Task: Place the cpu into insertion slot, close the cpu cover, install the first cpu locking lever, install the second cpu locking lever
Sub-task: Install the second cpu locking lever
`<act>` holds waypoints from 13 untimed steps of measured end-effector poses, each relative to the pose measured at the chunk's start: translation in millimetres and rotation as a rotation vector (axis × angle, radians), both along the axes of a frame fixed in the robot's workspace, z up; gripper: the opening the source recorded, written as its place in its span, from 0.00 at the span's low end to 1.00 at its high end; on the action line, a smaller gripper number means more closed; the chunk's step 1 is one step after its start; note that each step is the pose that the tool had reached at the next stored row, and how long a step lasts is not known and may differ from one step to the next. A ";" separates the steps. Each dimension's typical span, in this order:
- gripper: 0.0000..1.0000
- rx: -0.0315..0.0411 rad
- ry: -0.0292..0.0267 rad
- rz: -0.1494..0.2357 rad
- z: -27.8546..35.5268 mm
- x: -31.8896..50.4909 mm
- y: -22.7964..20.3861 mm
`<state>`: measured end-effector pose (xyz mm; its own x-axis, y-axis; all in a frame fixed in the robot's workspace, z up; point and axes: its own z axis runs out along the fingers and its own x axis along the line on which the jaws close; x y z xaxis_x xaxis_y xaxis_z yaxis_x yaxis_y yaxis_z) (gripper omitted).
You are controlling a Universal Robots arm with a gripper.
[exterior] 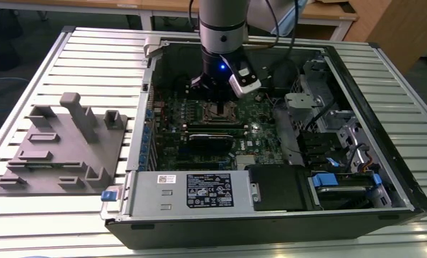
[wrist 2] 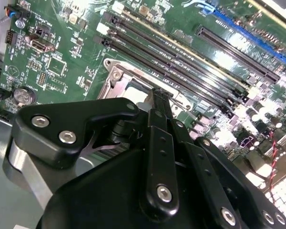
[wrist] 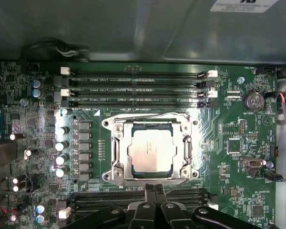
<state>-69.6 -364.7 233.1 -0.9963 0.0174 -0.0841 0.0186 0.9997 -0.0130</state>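
Silvery cpu sits under the cpu cover; our claw looks closed, seemingly empty, beside it.

Lab: slatted metal bench, desks.

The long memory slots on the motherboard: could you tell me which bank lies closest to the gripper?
The bank at the gripper's fingertips, on the near side of the cpu; the other bank lies beyond the socket.
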 end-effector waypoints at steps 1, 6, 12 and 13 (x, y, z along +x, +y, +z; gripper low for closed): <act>0.11 0.0000 0.0000 0.000 0.0 0.0 -0.8; 0.11 -0.0001 -0.0001 0.000 0.0 -1.1 -3.1; 0.11 -0.0001 -0.0036 0.000 -0.1 -9.1 -3.9; 0.11 0.0000 -0.0040 0.000 -0.5 -10.9 -3.9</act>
<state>-80.5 -368.6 232.6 -0.9960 0.0175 -0.0880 0.0187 0.9997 -0.0130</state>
